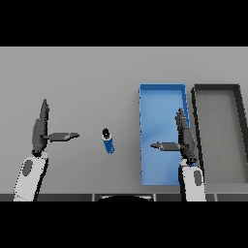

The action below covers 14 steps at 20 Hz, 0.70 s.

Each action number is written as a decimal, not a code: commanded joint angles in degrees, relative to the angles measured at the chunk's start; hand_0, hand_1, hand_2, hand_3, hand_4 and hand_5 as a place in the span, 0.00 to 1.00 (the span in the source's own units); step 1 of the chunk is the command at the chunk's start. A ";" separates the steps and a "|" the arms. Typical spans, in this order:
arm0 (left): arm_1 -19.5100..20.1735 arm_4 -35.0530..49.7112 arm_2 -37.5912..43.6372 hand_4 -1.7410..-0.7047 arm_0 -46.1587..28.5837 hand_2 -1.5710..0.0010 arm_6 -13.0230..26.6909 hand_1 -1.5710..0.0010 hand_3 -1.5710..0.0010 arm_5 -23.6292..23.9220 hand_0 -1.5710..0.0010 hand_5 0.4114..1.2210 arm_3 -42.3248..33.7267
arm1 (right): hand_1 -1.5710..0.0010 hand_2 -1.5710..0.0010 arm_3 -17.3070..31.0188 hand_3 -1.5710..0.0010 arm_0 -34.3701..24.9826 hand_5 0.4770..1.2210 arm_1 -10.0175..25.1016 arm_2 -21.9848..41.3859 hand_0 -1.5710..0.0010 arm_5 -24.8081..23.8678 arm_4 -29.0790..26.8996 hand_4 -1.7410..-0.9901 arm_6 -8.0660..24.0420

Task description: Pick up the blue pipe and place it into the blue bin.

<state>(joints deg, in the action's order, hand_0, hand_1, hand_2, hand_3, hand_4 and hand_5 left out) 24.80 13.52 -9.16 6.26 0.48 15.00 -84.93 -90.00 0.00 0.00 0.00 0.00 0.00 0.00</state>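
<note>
The blue pipe (108,141) lies on the grey table, a short blue cylinder with a dark end towards the far side. The blue bin (160,99) stands to its right, a long shallow tray with nothing inside. My right hand (185,138) hovers open over the bin's right half, fingers straight and pointing away, thumb stretched left. My left hand (40,130) is open at the left, fingers straight, thumb pointing right towards the pipe, a short gap short of it.
A dark grey bin (216,88) of the same shape stands right beside the blue bin, at the table's right side.
</note>
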 commanded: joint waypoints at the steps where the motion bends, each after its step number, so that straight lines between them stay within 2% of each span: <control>1: -0.05 0.00 0.02 0.75 0.12 1.00 -0.18 1.00 1.00 0.04 1.00 0.23 0.07 | 1.00 1.00 0.08 1.00 -0.13 0.16 0.03 -0.06 1.00 -0.06 -0.04 0.71 0.09; 6: -0.25 -0.35 -0.24 0.75 1.01 1.00 0.06 1.00 1.00 0.15 1.00 0.23 0.45 | 1.00 1.00 0.95 1.00 -1.53 0.16 0.70 -0.86 1.00 0.05 -0.47 0.71 0.72; 7: 4.04 -0.43 -2.15 0.75 0.46 1.00 -2.72 1.00 1.00 -6.93 1.00 0.23 -0.10 | 1.00 1.00 -0.33 1.00 -0.70 0.16 4.65 1.34 1.00 1.21 4.11 0.71 -2.24; 8: 6.84 0.02 -2.82 0.75 0.50 1.00 -4.41 1.00 1.00 -11.89 1.00 0.23 0.61 | 1.00 1.00 -1.81 1.00 0.57 0.15 6.62 3.24 1.00 1.92 7.16 0.71 -4.26; 9: 8.66 0.03 -3.26 0.74 0.82 1.00 -4.95 1.00 1.00 -14.77 1.00 0.23 1.10 | 1.00 1.00 -2.58 1.00 0.71 0.15 7.76 4.62 1.00 2.10 9.56 0.72 -4.34; 14: 10.91 -0.16 -4.67 0.75 1.20 1.00 -7.28 1.00 1.00 -19.87 1.00 0.22 1.17 | 1.00 1.00 -4.11 1.00 1.86 0.15 9.19 6.29 1.00 2.90 11.94 0.74 -3.84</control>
<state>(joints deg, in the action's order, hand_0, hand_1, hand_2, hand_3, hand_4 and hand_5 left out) 35.73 13.37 -13.82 7.48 -6.95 -4.89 -83.77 -94.11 1.85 9.18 6.29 2.90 11.94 -3.88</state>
